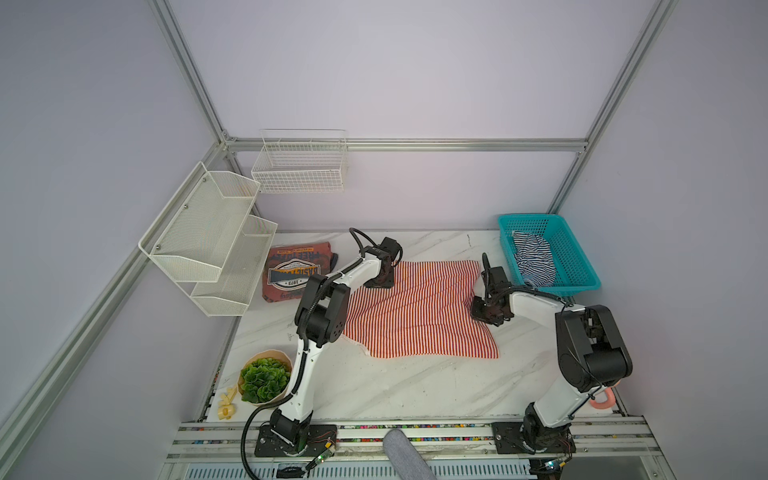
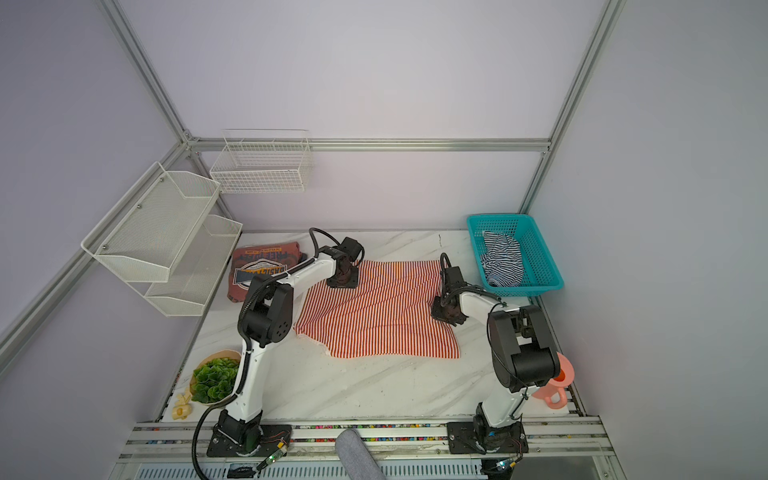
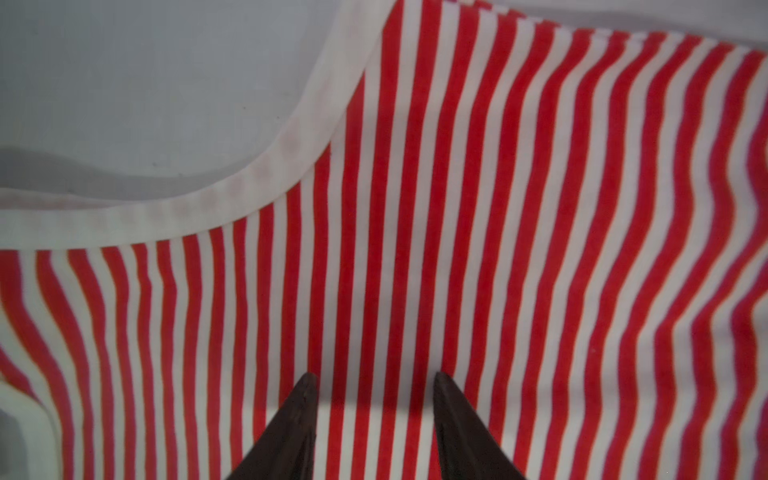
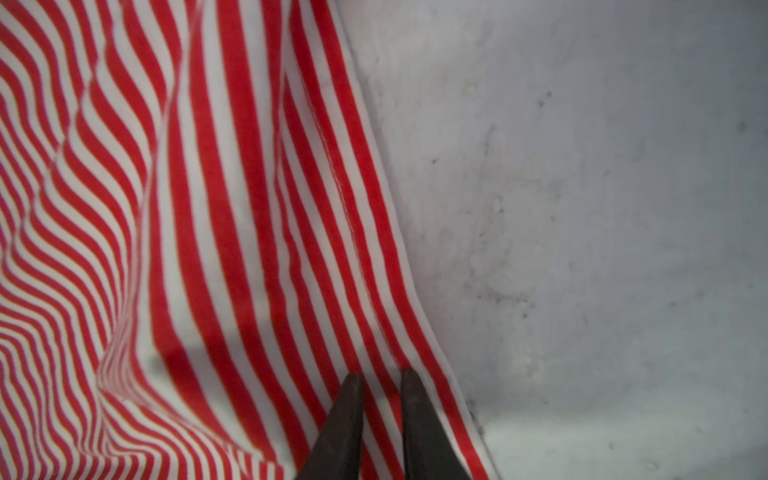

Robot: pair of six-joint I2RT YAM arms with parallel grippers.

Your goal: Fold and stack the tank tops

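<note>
left gripper [image 3: 374, 376] nose-down over tank top [image 1: 419, 307]

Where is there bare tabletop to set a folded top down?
Widest: the near marble strip between the red-striped tank top and the front rail. Narrower: behind it, toward the back wall. Crowded: left side, rust-red garment and plant; far right, teal basket.

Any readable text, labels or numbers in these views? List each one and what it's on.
"1973": on the badge print of the rust-red garment, upside down in both top views.
Other lettering on that print: too small and blurred to read.
Red-striped tank top, navy-striped tank top, teal basket: no text visible.
</note>
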